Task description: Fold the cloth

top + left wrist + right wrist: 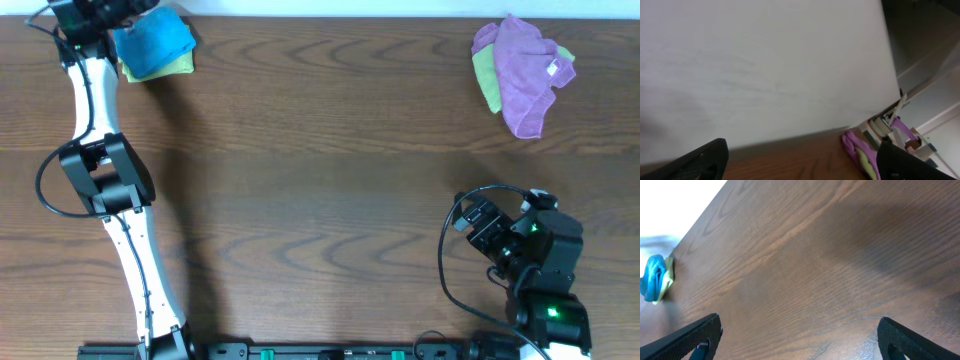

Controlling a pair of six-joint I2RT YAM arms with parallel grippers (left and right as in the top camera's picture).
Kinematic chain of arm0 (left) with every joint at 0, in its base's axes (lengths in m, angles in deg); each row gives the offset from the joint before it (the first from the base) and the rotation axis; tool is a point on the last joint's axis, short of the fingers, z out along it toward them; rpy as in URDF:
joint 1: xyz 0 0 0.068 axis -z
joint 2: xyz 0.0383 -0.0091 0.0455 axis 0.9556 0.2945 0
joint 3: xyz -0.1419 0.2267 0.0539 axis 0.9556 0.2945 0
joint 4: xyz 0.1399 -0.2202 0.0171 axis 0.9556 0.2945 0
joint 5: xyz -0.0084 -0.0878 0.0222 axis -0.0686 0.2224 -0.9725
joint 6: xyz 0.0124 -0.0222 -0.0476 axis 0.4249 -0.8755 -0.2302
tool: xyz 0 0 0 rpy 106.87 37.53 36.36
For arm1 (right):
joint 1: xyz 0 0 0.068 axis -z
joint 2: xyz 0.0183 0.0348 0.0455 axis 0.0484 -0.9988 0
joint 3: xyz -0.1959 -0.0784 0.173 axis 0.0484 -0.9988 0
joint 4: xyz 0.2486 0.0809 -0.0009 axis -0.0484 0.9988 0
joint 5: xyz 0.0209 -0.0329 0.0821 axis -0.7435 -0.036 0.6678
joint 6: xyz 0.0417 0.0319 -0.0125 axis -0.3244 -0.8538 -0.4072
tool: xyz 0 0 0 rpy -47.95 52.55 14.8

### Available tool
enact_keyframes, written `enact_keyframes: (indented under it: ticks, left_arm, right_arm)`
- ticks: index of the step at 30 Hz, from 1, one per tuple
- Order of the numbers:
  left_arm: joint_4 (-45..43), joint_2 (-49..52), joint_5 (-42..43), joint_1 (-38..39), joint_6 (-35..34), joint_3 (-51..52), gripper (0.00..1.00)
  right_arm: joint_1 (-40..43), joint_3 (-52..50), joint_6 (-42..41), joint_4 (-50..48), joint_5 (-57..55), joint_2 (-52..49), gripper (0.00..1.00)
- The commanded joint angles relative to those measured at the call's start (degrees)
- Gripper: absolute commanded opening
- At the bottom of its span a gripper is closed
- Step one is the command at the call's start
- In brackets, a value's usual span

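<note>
I see both tools spread wide, gripping nothing. The left tool (pixel 802 159) hangs just beside the blue cloth (pixel 155 40), bunched on a lime-green cloth (pixel 178 66) at the table (pixel 320 180) corner. The right tool (pixel 800 336) is well apart.

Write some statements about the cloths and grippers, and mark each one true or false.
1. The blue cloth lies near the far left corner of the table. True.
2. The blue cloth is spread flat. False: it is bunched up.
3. The purple cloth lies on a green cloth. True.
4. The right gripper holds the blue cloth. False: it is open, empty and far from that cloth.
5. The left gripper is open. True.
</note>
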Motion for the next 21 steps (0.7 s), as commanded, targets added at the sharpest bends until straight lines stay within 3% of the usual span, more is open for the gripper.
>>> enact_keyframes:
  ticks: [1, 7, 11, 21]
  left_arm:
    - [2.19, 0.0, 1.64, 0.02, 0.94, -3.54, 0.96]
    - [12.72, 0.0, -7.3, 0.35, 10.6, -8.39, 0.96]
    - [25.99, 0.0, -19.52, 0.37, 22.6, -12.81, 0.96]
    - [51.56, -0.02, -39.58, -0.04, 38.73, -26.03, 0.96]
  right_arm:
    - [0.46, 0.39, -0.76, -0.15, -0.74, -0.02, 0.99]
    - [0.46, 0.39, -0.76, -0.44, -0.76, -0.02, 0.99]
    - [0.46, 0.42, -0.74, -1.9, -0.79, -0.02, 0.99]
    - [0.46, 0.39, 0.13, -2.49, -1.92, -0.02, 0.99]
